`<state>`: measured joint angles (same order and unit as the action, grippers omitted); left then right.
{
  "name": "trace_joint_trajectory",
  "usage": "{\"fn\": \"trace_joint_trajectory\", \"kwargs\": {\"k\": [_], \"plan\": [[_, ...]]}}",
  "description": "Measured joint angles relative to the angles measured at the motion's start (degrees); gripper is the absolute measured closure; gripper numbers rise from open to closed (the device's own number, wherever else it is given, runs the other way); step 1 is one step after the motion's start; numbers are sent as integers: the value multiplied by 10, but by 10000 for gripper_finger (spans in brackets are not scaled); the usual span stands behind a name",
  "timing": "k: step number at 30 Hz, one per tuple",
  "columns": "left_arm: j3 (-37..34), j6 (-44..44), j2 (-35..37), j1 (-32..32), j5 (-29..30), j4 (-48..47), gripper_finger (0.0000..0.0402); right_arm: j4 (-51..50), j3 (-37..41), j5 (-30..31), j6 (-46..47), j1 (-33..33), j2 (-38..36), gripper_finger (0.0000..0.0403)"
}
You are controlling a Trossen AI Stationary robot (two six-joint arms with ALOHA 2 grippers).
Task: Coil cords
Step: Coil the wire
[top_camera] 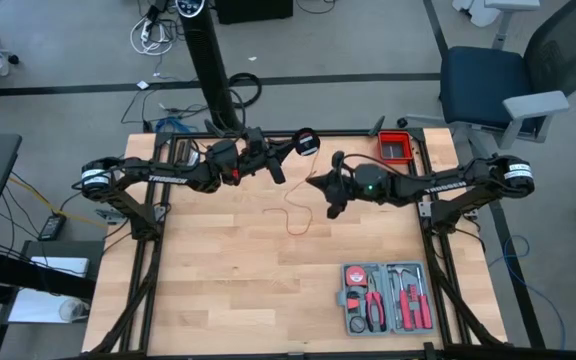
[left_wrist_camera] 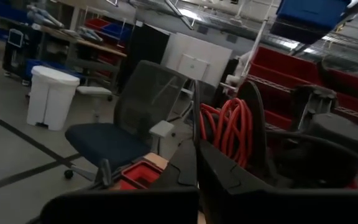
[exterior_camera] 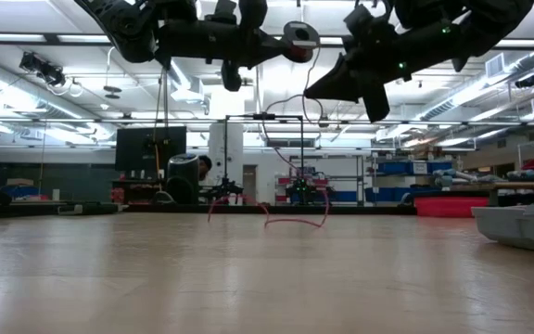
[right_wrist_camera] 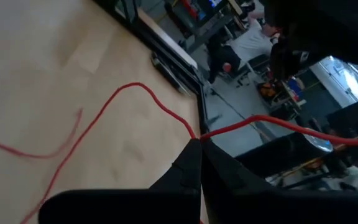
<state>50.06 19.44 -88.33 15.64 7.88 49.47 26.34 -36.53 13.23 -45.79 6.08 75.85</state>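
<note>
Right gripper (right_wrist_camera: 199, 144) is clamped on the red cord (top_camera: 293, 212), which trails across the table centre toward six o'clock. Left gripper (top_camera: 276, 170), at twelve o'clock, is shut, holding the coil. Thin cord could easily slip out or snag when pulled.

White lettering reading "TROSSEN" runs along both the left arm (top_camera: 173, 177) and the right arm (top_camera: 446, 183) — nothing else legible.

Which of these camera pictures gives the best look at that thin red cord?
The right wrist view: the red cord runs large across the wood into the right gripper's shut fingers. The high view shows it as a faint squiggle, the low view as small distant loops. The left wrist view shows only a coiled bundle.
</note>
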Motion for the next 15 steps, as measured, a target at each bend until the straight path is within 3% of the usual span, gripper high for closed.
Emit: {"fn": "trace_joint_trajectory", "kwargs": {"k": [15], "plan": [[0,-13,-2,0,2,-48,400,54,-3,-30,27,-6,0,403]]}}
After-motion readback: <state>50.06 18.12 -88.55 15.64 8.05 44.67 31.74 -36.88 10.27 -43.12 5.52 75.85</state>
